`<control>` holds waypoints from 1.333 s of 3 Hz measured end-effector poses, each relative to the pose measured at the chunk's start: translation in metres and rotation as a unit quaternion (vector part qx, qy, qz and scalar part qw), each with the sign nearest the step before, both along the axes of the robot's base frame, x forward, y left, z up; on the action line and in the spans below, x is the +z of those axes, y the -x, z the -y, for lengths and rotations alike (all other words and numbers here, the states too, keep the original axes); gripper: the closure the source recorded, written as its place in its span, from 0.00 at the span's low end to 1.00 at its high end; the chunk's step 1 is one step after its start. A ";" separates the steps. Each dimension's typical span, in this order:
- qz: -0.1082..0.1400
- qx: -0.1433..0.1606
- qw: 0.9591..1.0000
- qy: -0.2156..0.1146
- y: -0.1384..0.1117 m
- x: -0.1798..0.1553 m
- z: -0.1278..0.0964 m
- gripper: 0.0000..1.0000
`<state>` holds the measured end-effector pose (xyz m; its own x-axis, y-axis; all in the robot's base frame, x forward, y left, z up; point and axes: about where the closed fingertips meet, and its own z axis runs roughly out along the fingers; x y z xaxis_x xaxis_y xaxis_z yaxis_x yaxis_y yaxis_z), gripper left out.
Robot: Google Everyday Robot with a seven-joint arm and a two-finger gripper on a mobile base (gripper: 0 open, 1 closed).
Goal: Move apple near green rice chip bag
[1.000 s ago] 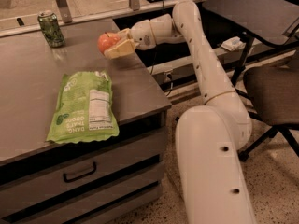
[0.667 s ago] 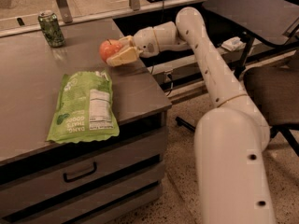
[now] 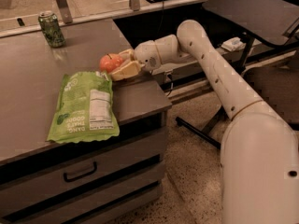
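The apple [image 3: 110, 62] is small, round and red-orange with a short stem. It sits between the pale fingers [image 3: 125, 70] of my gripper [image 3: 117, 64], which is opening just above the tabletop. The green rice chip bag [image 3: 85, 107] lies flat on the grey table [image 3: 28, 83], label side up, its top right corner right beside the apple. My white arm [image 3: 210, 64] reaches in from the right.
A green soda can [image 3: 51, 29] stands at the table's far left. The table's right edge [image 3: 159, 101] runs just under my gripper, with drawers [image 3: 84, 171] below. A dark chair and desk [image 3: 261, 17] stand at the right, over a speckled floor.
My gripper has carried the apple toward the near side, down and closer to the chip bag's top corner. The bag and the can have not moved.
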<state>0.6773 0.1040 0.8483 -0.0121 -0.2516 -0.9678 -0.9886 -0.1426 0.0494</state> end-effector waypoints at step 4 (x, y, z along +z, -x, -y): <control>0.027 0.005 1.000 0.013 -0.002 0.007 0.000 0.00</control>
